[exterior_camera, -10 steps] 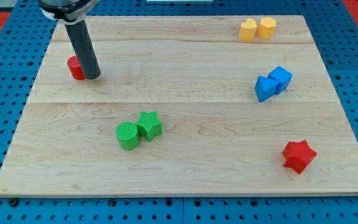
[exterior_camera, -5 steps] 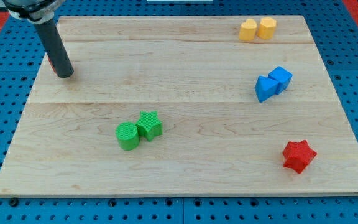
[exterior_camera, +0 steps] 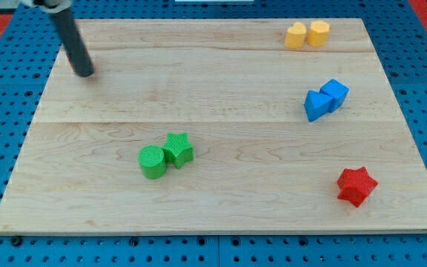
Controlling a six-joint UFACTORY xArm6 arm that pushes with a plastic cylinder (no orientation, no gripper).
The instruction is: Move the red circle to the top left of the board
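Note:
My tip (exterior_camera: 84, 73) rests on the wooden board (exterior_camera: 221, 81) near its top left corner, and the dark rod slants up toward the view's top left. The red circle shows only as a thin sliver at the rod's left edge; it is mostly hidden behind the rod. The tip is far from all the other blocks.
A green circle (exterior_camera: 152, 162) touches a green star (exterior_camera: 178, 148) at lower centre-left. Two yellow blocks (exterior_camera: 296, 35) (exterior_camera: 319, 33) sit side by side at the top right. Two blue blocks (exterior_camera: 316, 105) (exterior_camera: 335, 93) touch at the right. A red star (exterior_camera: 356, 185) is at the bottom right.
My tip moved left and then up toward the top left corner. The red circle, first visible left of the rod, shrank to a sliver.

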